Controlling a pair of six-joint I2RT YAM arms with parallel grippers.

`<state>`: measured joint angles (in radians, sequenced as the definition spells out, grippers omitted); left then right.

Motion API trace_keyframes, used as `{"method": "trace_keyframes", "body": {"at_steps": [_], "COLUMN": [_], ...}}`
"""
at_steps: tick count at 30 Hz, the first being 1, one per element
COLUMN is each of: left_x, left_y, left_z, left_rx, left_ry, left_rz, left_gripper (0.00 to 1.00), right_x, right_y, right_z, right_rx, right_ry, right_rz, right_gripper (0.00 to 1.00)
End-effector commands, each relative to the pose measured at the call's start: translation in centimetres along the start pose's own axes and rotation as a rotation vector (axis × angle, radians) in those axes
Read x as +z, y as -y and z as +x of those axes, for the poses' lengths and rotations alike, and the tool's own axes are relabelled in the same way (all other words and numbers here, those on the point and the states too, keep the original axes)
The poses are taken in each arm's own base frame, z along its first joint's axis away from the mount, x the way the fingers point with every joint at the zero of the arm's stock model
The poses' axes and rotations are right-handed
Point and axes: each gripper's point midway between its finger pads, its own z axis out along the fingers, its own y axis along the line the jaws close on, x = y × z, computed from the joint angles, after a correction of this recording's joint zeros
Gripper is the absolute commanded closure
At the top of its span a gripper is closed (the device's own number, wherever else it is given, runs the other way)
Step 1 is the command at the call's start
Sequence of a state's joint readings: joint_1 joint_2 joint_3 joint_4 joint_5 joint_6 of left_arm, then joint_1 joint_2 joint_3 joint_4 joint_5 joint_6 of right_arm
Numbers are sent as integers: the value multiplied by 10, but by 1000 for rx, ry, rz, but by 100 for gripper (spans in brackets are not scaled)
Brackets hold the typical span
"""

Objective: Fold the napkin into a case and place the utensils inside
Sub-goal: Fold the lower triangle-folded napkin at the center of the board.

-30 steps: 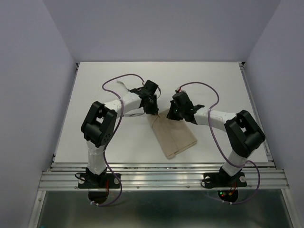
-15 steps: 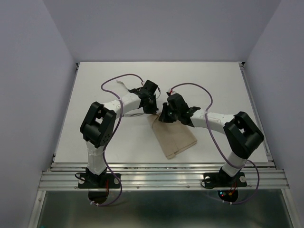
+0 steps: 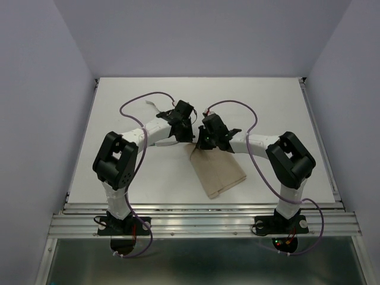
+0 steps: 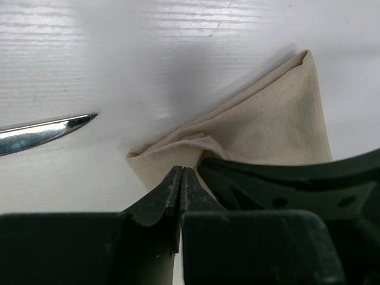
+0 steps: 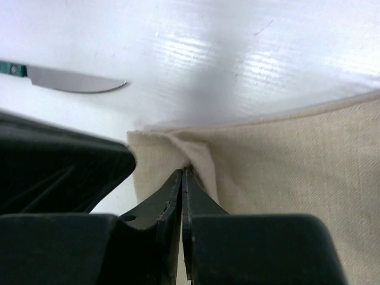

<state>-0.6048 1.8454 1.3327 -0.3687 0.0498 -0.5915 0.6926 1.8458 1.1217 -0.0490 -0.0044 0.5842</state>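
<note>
Both arms are bent inward in the top view. The left gripper (image 3: 191,142) and right gripper (image 3: 199,145) are held close together mid-frame, and both seem pressed shut.

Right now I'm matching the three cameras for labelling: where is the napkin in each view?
Top external: napkin lies at centre, far corner between the left gripper and right gripper.
Left wrist: napkin centre-right, above the shut jaws.
Right wrist: napkin fills the right half.
Shared landmark: that puckered corner, pinched by both grippers.

White arm links (image 3: 157,127), black joints (image 3: 114,163), purple cables (image 3: 151,93), black fingers (image 4: 160,202)
</note>
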Motion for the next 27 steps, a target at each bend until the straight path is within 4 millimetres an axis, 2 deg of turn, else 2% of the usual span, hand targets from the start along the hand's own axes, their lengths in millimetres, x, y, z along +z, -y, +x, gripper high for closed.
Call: {"method": "trace_keyframes", "body": {"at_steps": [1,5,9,16,23,27], "left_x": [-19,-19,-15,-15,-5,13], "left_y": [-8,-10,-12,5,19,8], "left_z": [-1,6,20,46,49,58], "left_rx": [-13,-13,-20,-23,-23,-18], "left_ry": [34,26,-7,-43,-36,-68], "left_rz": [-13,-5,18,122,174,126], "left_gripper": [86,78,77,86,91,93], "right_x": [6,7,10,15,13,12], "right_y": [10,14,20,22,26,30], "right_z": [-27,-30,-30,-24,-27,-33], "right_rx": [-11,-8,-6,-11,-3,6], "right_ry": [63,68,64,45,53,67], "right_rz": [45,52,64,66,75,85], "right_gripper": [92,92,92,92,92,92]}}
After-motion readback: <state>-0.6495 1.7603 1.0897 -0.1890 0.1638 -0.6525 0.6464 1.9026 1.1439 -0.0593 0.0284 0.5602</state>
